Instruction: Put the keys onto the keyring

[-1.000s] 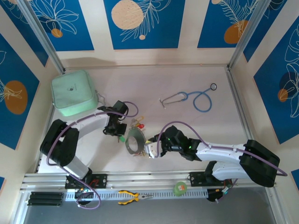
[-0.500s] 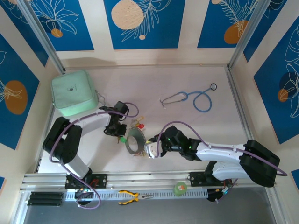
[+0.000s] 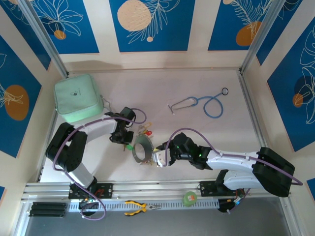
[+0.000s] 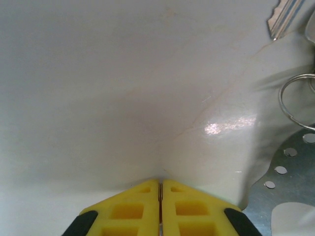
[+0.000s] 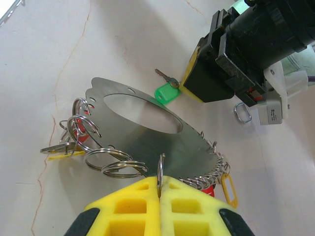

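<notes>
Left arm has drawn its elbow slightly inward, and the left gripper (image 4: 160, 184), pads pressed together, pinches the green-tagged key (image 5: 167, 92), which lies between it and the keyring (image 5: 147, 142), whose split ring (image 5: 160, 169) the right gripper (image 5: 159, 183) pinches.

A pale, marbled table top (image 3: 197, 83) carries a mint-green square pouch (image 3: 77, 98) at far left and a blue stethoscope (image 3: 209, 104) at far right. Near the middle lies a flat silvery metal keyring disc (image 3: 142, 150), with small keys with coloured tags (image 3: 146, 132) beside it.
</notes>
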{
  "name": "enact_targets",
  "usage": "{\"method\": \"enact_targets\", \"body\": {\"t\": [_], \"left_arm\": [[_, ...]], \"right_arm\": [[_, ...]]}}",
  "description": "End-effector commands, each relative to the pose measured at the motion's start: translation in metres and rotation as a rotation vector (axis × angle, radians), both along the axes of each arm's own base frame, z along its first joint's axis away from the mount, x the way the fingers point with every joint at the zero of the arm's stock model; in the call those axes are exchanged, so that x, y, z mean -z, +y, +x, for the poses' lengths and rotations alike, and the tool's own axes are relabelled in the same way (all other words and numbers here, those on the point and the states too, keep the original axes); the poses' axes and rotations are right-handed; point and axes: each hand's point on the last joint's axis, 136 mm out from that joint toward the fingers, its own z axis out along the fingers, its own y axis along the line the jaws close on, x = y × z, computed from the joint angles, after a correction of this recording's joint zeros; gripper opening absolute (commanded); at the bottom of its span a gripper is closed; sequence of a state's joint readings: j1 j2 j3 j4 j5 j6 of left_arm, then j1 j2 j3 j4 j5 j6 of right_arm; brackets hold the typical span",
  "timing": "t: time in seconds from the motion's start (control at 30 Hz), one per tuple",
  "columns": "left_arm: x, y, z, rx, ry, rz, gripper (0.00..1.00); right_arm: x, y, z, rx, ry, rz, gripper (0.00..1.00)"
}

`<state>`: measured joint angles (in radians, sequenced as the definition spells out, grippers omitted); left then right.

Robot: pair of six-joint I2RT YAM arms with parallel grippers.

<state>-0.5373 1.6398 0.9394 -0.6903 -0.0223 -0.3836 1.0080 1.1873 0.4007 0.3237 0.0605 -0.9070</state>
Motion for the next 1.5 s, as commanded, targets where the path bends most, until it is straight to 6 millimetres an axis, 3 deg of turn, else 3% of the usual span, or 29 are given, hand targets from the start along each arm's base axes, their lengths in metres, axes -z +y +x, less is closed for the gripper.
{"method": "enact_targets", "body": {"t": [0.0, 0.37, 0.67, 0.73, 1.03, 1.2, 1.47], "left_arm": [[-0.005, 0.007, 0.001, -0.006, -0.004, 0.019, 0.13], [-0.011, 0.005, 0.004, -0.007, -0.023, 0.013, 0.13], [-0.019, 0.005, 0.006, -0.004, -0.04, 0.008, 0.01], [-0.029, 0.005, 0.008, -0.006, -0.066, 0.006, 0.0], [-0.11, -0.016, 0.019, 0.09, -0.354, -0.201, 0.0], [-0.141, -0.038, 0.007, 0.213, -0.477, -0.385, 0.0], [-0.178, -0.053, -0.019, 0.448, -0.71, -0.563, 0.0]], "right_arm": [[-0.01, 0.005, -0.003, -0.015, -0.001, 0.03, 0.0], [-0.009, 0.005, -0.003, -0.014, 0.001, 0.029, 0.0], [-0.009, 0.005, -0.004, -0.016, 0.001, 0.029, 0.0], [-0.009, 0.004, -0.004, -0.015, 0.003, 0.027, 0.0], [-0.021, 0.011, -0.005, -0.019, 0.044, 0.069, 0.0], [-0.029, 0.017, -0.005, -0.016, 0.078, 0.1, 0.0], [-0.028, 0.019, -0.007, -0.038, 0.103, 0.086, 0.0]]}}
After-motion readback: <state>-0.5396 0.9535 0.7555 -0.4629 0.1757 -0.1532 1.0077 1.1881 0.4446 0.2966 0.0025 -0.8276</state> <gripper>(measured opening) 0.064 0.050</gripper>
